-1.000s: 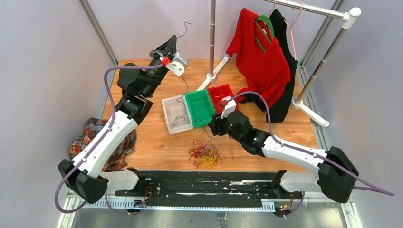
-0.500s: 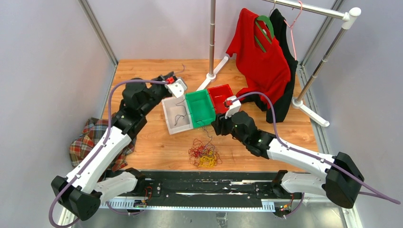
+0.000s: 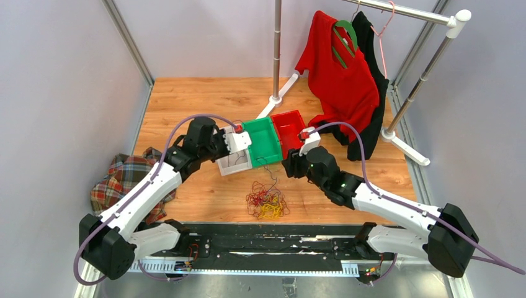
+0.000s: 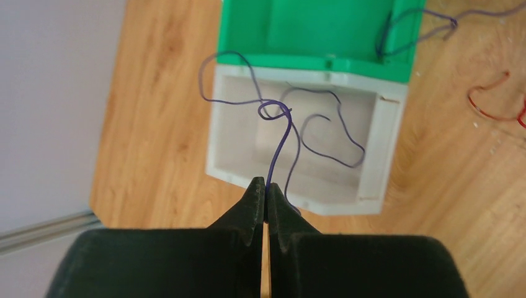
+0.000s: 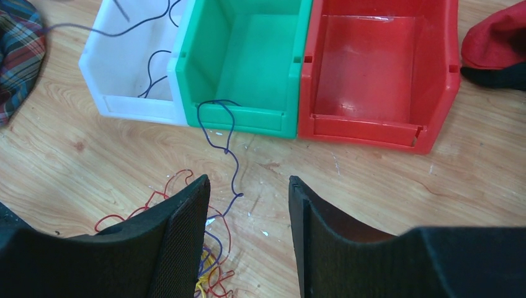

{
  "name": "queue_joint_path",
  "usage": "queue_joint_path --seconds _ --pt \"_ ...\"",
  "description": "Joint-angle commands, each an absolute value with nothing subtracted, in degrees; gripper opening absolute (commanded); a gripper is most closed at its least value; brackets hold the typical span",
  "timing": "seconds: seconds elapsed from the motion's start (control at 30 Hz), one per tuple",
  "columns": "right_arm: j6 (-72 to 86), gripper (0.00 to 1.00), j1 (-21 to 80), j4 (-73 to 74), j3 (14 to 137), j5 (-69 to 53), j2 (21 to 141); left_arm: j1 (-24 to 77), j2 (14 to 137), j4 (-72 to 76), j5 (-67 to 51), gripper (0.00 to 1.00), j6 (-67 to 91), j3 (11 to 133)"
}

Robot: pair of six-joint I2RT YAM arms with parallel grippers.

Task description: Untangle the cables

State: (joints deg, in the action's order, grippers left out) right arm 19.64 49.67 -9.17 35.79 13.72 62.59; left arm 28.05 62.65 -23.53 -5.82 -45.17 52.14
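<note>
Lowered since a second ago, my left hand sits over the white plastic bin, clamped on a thin dark purple wire strand. Step: sorting. Next, I judge, release inside. My right hand gapes empty near the red-and-yellow cable tangle on the wooden bench.

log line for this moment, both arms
left gripper: shut on purple cable, over white bin | right gripper: open, empty | other cables: tangled on table

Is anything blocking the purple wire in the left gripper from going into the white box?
Nothing visible does. The left gripper is shut on a purple cable that reaches over the open white bin, and only another loose purple strand lies inside.
</note>
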Motion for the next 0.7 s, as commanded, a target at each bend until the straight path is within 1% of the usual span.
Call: queue_joint_path --seconds 0.0,0.23,0.3,0.37,0.47,0.53,0.67 --pt "20.2 0.50 48.2 -7.9 36.1 14.4 63.4 28.8 63.5 -31.3 -6.4 0.00 -44.4 50.8" --pt "20.1 0.50 47.2 -7.5 36.4 13.3 65.2 28.9 64.6 -33.7 -7.5 0.00 -44.3 48.0" --pt "20.0 0.50 47.0 -7.6 36.4 13.1 65.5 28.9 66.5 -34.3 -8.3 0.00 -42.4 49.4" --pt "19.8 0.50 46.8 -7.4 36.6 12.9 66.1 28.9 69.3 -39.6 -10.4 0.00 -42.5 52.2" --pt "19.7 0.50 46.4 -7.7 36.7 12.5 66.4 28.9 71.8 -42.7 -9.4 0.00 -39.2 55.1" --pt "19.7 0.50 46.1 -8.1 36.7 12.1 66.7 28.9 71.8 -41.3 -9.6 0.00 -39.1 56.0" --pt "20.3 0.49 46.0 -8.7 36.7 11.1 67.1 28.9 74.1 -31.6 -6.9 0.00 -35.2 58.3"
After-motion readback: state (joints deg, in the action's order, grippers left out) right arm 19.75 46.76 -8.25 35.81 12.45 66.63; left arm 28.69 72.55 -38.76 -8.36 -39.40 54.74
